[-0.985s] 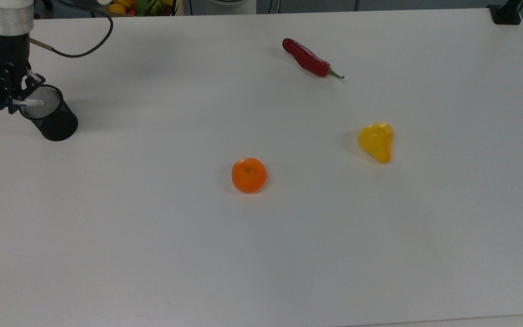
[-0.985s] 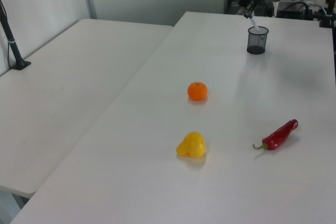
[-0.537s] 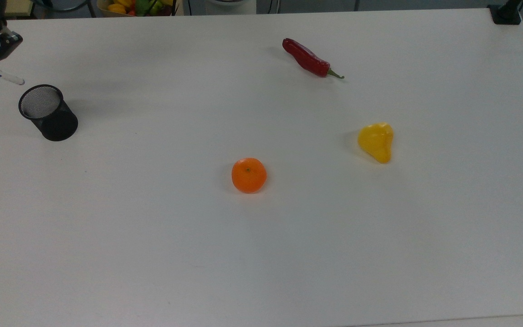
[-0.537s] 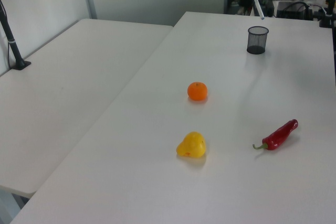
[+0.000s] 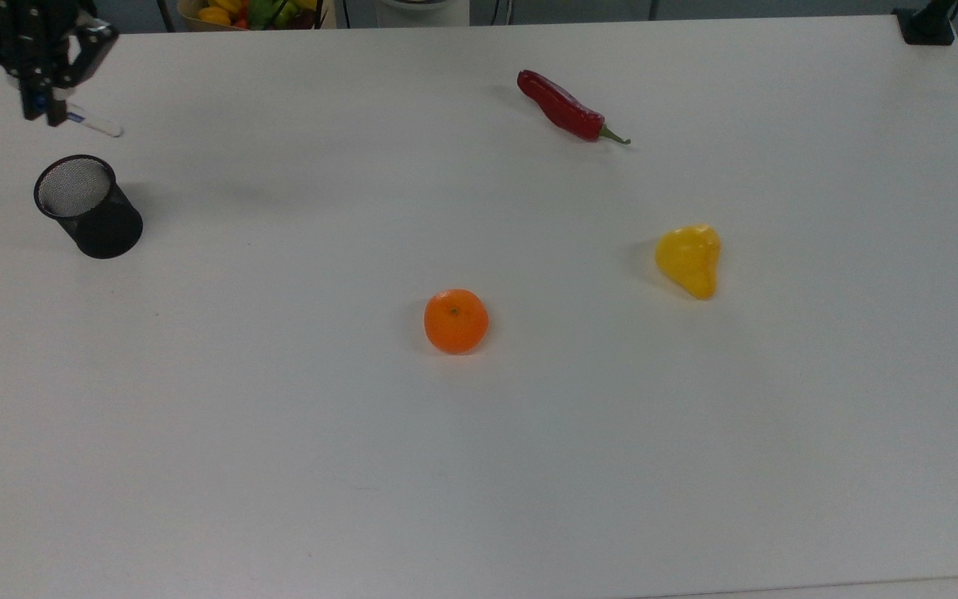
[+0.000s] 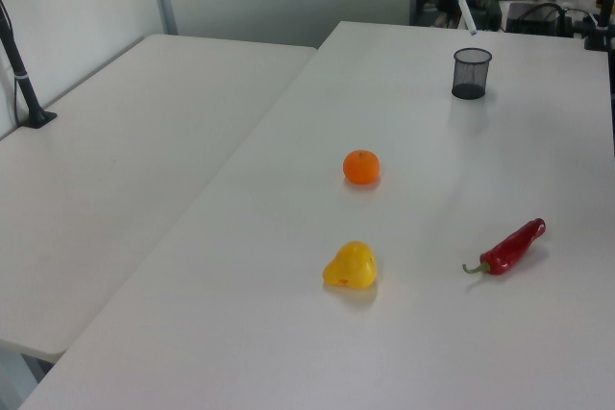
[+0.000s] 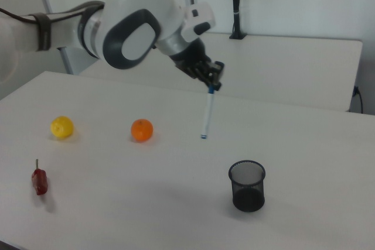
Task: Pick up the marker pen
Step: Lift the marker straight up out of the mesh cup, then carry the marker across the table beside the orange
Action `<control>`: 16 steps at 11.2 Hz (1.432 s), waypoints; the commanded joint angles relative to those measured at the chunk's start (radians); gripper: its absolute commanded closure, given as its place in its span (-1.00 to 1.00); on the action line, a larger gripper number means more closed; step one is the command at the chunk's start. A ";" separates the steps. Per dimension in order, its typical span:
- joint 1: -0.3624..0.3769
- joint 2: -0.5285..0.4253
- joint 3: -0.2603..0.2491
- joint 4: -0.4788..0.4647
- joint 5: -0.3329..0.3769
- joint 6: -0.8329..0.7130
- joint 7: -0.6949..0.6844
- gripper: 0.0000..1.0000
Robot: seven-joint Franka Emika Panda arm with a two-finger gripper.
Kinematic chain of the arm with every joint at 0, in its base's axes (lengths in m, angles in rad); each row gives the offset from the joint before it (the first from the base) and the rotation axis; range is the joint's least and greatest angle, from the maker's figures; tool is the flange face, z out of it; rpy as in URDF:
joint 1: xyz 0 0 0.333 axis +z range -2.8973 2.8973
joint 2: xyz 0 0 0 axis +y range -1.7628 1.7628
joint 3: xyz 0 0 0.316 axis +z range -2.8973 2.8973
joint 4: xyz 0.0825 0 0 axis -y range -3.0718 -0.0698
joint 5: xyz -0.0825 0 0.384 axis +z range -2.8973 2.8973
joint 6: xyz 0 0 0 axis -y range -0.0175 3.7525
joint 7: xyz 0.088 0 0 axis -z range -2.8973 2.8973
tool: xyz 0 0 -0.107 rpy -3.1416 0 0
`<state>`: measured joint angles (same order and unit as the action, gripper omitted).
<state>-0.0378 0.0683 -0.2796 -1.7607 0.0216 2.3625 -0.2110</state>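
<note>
My gripper [image 7: 212, 85] hangs above the table, shut on the top of the marker pen [image 7: 206, 113]. The pen's white barrel points down, with a blue end at the bottom. In the top view the gripper [image 5: 47, 106] is at the far left near the top edge, and the marker pen [image 5: 96, 125] sticks out to the right of it. In the left view the marker pen [image 6: 464, 11] is a thin white line above the black mesh cup [image 6: 471, 74]. The black mesh cup [image 5: 89, 206] stands upright on the table with nothing in it, below and apart from the pen.
On the white table [image 5: 528, 457] lie an orange [image 5: 455, 321], a yellow pepper [image 5: 689, 259] and a red chilli [image 5: 568, 107]. A bowl of fruit [image 5: 250, 12] sits past the top view's upper edge. A black post base [image 5: 928, 23] stands at the top right corner.
The gripper has lifted the marker pen up out of the mesh cup, then carried it toward the top view's right. The cup has stayed in place.
</note>
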 commanded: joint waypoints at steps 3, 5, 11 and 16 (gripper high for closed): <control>0.144 -0.065 0.054 -0.029 0.075 -0.198 0.028 1.00; 0.147 -0.050 0.140 -0.036 0.075 -0.219 0.125 1.00; 0.168 0.086 0.347 -0.034 0.078 -0.204 0.283 1.00; 0.220 0.211 0.367 -0.040 0.075 -0.074 0.335 1.00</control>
<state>0.1509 0.2319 0.0893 -1.7956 0.0884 2.2102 0.0682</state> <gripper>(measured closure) 0.833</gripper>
